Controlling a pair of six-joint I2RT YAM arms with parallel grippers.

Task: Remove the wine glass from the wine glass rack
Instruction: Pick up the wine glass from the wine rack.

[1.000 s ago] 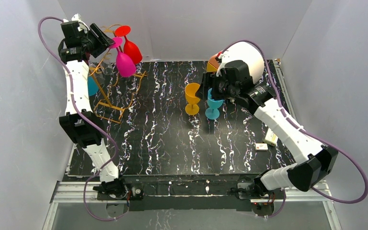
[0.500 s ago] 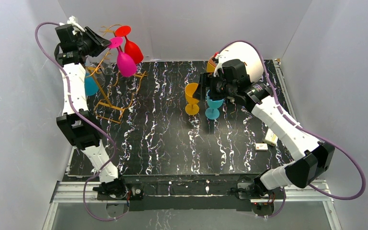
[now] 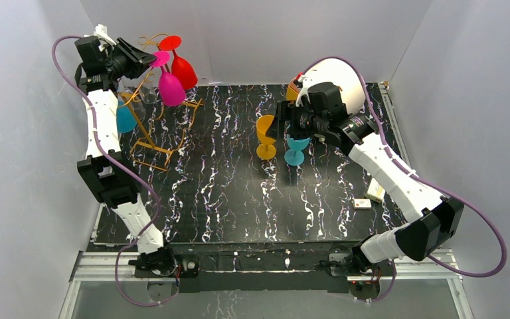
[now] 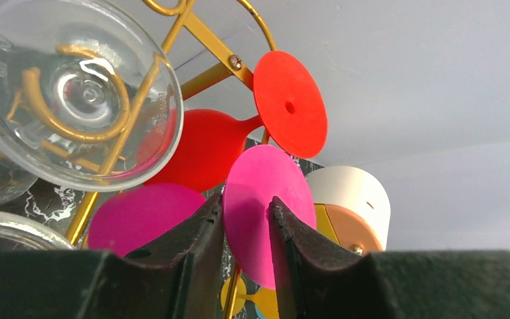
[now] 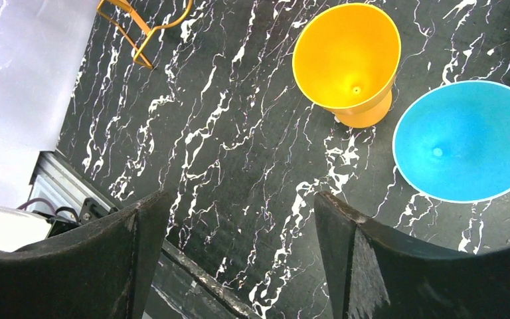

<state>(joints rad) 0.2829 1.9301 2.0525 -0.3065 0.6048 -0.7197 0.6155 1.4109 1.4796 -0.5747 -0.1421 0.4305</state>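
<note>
The gold wire wine glass rack [image 3: 151, 133] stands at the table's far left; its curled hooks show in the left wrist view [image 4: 202, 33]. A magenta wine glass [image 3: 171, 90] hangs bowl-down from it. My left gripper [image 3: 147, 60] is high at the rack's top, closing on the magenta glass's round foot [image 4: 265, 193], one finger on each side of the disc [image 4: 246, 211]. A red wine glass [image 3: 183, 68] hangs just behind it [image 4: 199, 146]. My right gripper [image 3: 287, 121] is open and empty [image 5: 239, 219] above the table's middle.
A clear glass [image 4: 73, 93] hangs on the rack at my left. A teal glass [image 3: 126, 119] hangs low on the rack. An orange glass [image 3: 265, 136] and a teal glass [image 3: 296, 149] stand upright mid-table. A white dome [image 3: 342, 76] sits at the back right, small boxes [image 3: 374, 191] at right.
My left gripper has turned slightly while closing on the magenta glass's foot; the glass has shifted a little. My right gripper barely moved.
</note>
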